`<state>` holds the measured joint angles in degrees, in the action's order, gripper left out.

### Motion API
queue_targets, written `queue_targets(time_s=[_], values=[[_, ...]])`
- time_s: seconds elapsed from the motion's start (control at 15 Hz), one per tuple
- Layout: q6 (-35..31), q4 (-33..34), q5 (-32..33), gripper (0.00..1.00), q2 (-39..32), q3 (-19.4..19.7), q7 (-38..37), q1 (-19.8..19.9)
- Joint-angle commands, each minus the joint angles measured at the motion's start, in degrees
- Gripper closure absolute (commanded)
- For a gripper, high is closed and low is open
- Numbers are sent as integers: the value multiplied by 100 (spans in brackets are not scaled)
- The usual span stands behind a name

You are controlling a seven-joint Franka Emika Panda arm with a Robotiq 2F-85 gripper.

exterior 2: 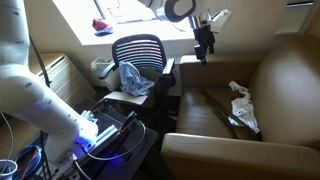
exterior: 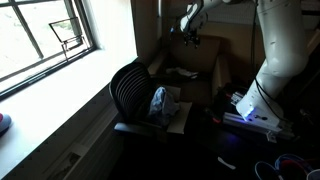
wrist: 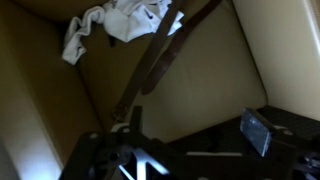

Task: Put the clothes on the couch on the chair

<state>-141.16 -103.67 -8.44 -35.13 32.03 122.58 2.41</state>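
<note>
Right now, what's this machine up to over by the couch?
A robot arm's gripper hangs above the brown couch, apparently holding nothing. A white cloth lies on the seat beside a dark strap. A bluish cloth already sits on the office chair. The gripper is open.

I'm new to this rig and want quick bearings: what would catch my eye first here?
A crumpled white cloth lies on the seat of the brown couch, beside a dark strap. A bluish garment sits on the black mesh chair next to the couch. The gripper hangs above the couch, between the two.
</note>
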Motion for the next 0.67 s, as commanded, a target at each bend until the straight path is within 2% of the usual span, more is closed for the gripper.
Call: queue_targets(time_s=[0.0,0.07,0.13,0.27,0.33,0.4,0.6], values=[[1112,1410,916,0,-1030,-843,-943,1186],[615,641,1117,0,-313,-1081,-816,1234],[798,918,1252,0,-580,-1181,-985,1428],[892,1216,1291,0,-892,-1223,-1074,1545],[538,897,1263,0,-647,-1289,-903,1546],[470,842,1377,0,-577,-1428,-557,1650],[1420,1998,1345,0,-1399,-2103,373,2351]])
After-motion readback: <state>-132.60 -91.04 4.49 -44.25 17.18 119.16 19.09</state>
